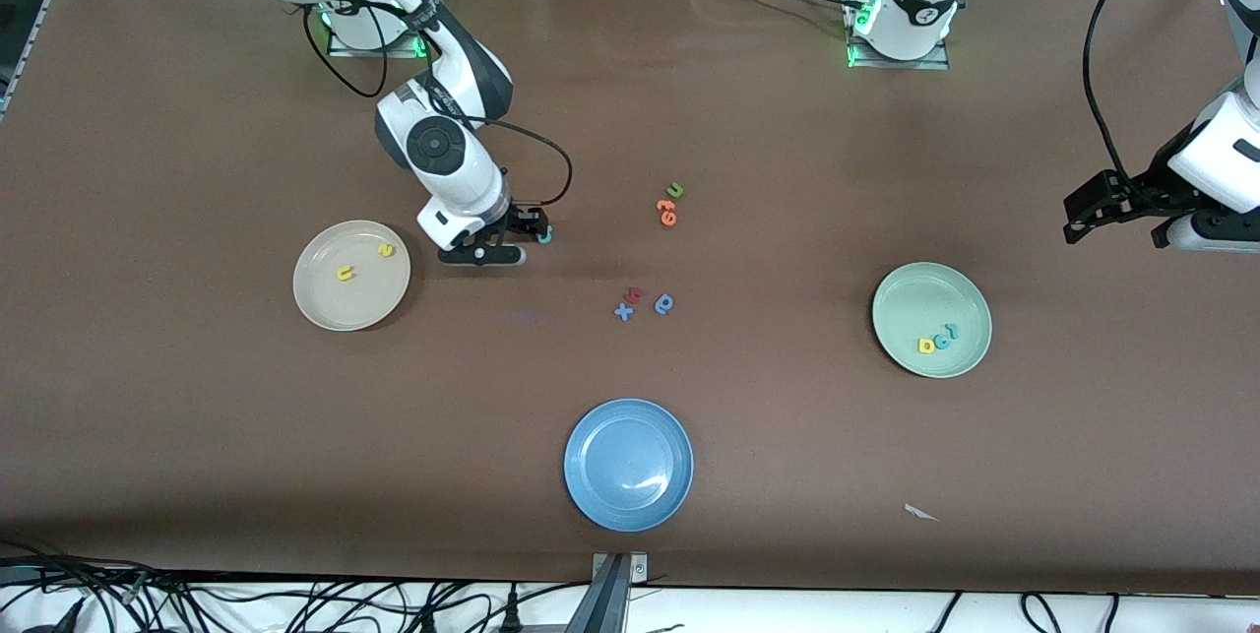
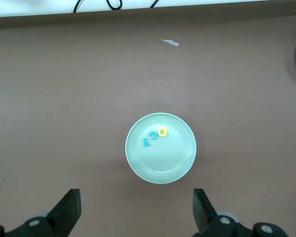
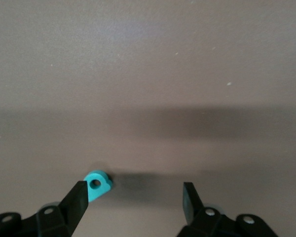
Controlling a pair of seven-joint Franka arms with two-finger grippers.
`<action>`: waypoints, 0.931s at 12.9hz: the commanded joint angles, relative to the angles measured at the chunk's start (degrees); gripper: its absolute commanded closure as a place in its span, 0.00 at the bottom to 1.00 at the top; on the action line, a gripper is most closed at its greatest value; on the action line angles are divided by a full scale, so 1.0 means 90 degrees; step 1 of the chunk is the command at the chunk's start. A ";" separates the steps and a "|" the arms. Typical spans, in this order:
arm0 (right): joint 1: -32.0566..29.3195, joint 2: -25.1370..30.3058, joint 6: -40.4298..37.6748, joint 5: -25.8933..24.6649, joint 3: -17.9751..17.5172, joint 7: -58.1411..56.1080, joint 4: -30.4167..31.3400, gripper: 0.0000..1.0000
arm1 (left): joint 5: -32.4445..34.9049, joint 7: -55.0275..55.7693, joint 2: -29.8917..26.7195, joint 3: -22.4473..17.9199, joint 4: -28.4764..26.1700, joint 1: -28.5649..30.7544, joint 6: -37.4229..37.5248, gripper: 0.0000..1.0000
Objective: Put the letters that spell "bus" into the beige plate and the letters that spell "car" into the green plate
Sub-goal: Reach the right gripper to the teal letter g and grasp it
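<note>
White arms, black joints, black cables

Matt brown table; glossy blue plate; smooth green plate, matt foam teal "b"

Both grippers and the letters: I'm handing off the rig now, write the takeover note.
Right gripper: open, low at the table beside the beige plate, the teal b against one finger, not gripped.
Left gripper: open, waiting up over the table near the green plate.
Done: yellow u and yellow s lie in the beige plate; yellow a, teal c and teal r lie in the green plate.
Left: get the teal b into the beige plate.
</note>
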State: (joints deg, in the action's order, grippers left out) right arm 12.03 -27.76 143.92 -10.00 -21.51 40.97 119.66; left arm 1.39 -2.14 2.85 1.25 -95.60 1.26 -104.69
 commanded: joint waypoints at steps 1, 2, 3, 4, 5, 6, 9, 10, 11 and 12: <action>0.0303 -0.0449 0.0054 -0.0518 0.0065 0.0845 -0.0443 0.14 | 0.0138 -0.0075 0.0083 0.0017 0.0182 -0.0004 0.0129 0.00; 0.0401 -0.0537 0.0054 -0.0694 0.0065 0.1119 -0.0483 0.14 | 0.0138 -0.0075 0.0083 0.0017 0.0182 -0.0013 0.0129 0.00; 0.0469 -0.0567 0.0054 -0.0831 0.0065 0.1344 -0.0483 0.14 | 0.0138 -0.0075 0.0083 0.0017 0.0182 -0.0013 0.0129 0.00; 0.0538 -0.0577 0.0054 -0.0900 0.0065 0.1511 -0.0483 0.14 | 0.0138 -0.0075 0.0083 0.0017 0.0182 -0.0013 0.0129 0.00; 0.0558 -0.0587 0.0054 -0.0920 0.0065 0.1561 -0.0483 0.14 | 0.0138 -0.0075 0.0083 0.0017 0.0182 -0.0013 0.0129 0.00; 0.0558 -0.0597 0.0054 -0.0930 0.0065 0.1571 -0.0473 0.14 | 0.0138 -0.0075 0.0083 0.0017 0.0182 -0.0013 0.0129 0.00; 0.0558 -0.0665 0.0054 -0.1057 0.0065 0.1571 -0.0463 0.15 | 0.0138 -0.0075 0.0083 0.0017 0.0182 -0.0013 0.0138 0.00; 0.0558 -0.0665 0.0054 -0.1057 0.0065 0.1571 -0.0463 0.15 | 0.0138 -0.0075 0.0103 0.0017 0.0182 -0.0013 0.0167 0.00; 0.0558 -0.0675 0.0054 -0.1057 0.0065 0.1571 -0.0463 0.19 | 0.0138 -0.0075 0.0113 0.0017 0.0182 -0.0013 0.0168 0.00; 0.0558 -0.0694 0.0064 -0.1057 0.0065 0.1571 -0.0473 0.22 | 0.0138 -0.0075 0.0122 0.0017 0.0182 -0.0013 0.0168 0.00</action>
State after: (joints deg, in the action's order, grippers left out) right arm 16.64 -32.99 144.45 -18.23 -21.07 53.84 116.53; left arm 1.39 -2.14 2.98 1.29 -95.59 1.26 -104.45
